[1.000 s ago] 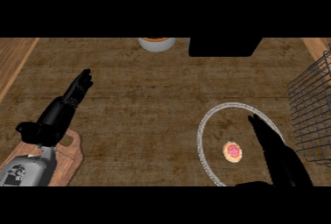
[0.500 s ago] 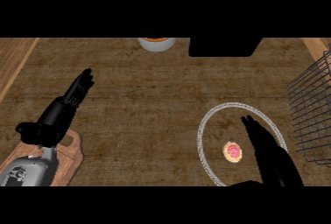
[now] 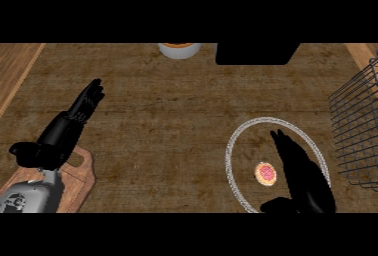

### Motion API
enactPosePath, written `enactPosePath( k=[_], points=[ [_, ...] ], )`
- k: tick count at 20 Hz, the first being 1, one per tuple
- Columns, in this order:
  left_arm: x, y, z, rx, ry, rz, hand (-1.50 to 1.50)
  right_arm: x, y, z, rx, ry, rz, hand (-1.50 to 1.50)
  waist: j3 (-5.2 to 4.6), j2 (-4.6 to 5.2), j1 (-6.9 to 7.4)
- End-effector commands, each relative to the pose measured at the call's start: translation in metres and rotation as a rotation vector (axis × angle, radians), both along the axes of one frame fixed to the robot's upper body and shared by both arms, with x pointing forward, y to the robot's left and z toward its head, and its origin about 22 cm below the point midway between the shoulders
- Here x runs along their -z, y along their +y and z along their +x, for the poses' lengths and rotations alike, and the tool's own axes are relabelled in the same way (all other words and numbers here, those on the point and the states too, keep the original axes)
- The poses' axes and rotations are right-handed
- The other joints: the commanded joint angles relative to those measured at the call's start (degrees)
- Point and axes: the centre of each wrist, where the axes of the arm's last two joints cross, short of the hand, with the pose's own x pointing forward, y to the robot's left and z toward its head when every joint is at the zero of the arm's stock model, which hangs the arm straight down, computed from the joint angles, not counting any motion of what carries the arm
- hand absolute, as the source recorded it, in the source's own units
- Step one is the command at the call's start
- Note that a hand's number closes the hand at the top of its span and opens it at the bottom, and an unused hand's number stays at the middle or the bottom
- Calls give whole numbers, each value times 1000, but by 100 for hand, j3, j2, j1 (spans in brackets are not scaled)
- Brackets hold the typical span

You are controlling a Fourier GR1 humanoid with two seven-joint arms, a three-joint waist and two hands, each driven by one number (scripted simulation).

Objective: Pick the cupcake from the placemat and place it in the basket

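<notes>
A small cupcake [image 3: 265,173] with pink topping sits on a round placemat [image 3: 244,134] with a pale rim, at the lower right of the head view. My right hand [image 3: 301,172] lies just right of the cupcake, fingers straight and pointing away from me, thumb low by the placemat's near edge; it is open and holds nothing. The dark wire basket [image 3: 357,130] stands at the right edge, beyond the placemat. My left hand [image 3: 70,125] rests open at the left, fingers stretched up the counter.
A wooden cutting board [image 3: 74,177] lies under my left forearm at the lower left. A white cup with an orange top [image 3: 179,49] and a black box [image 3: 257,52] stand at the counter's far edge.
My right hand has shifted slightly left, closer to the cupcake. The left hand has shifted slightly left; the cupcake has not moved.
</notes>
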Motion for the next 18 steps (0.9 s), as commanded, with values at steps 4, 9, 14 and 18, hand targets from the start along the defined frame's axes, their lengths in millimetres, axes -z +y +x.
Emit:
enactPosePath(
  k=[4, 9, 14, 18],
  points=[
    [1, 10, -8, -5, -5, 8, 0, 11, 4, 18, 21, 45, -21, -150, 0, 1, 10],
    [23, 15, -5, -5, -3, 4, 0, 28, 0, 12, 45, 74, -28, -150, -1, 2, -6],
    [13, -8, -9, -2, 0, 5, 0, 44, 11, 11, 35, 115, -26, -150, 0, 0, 1],
    [17, 9, 3, -5, -4, 5, 0, 49, -6, 13, -7, 153, -11, -150, -1, 3, -8]
  ],
)
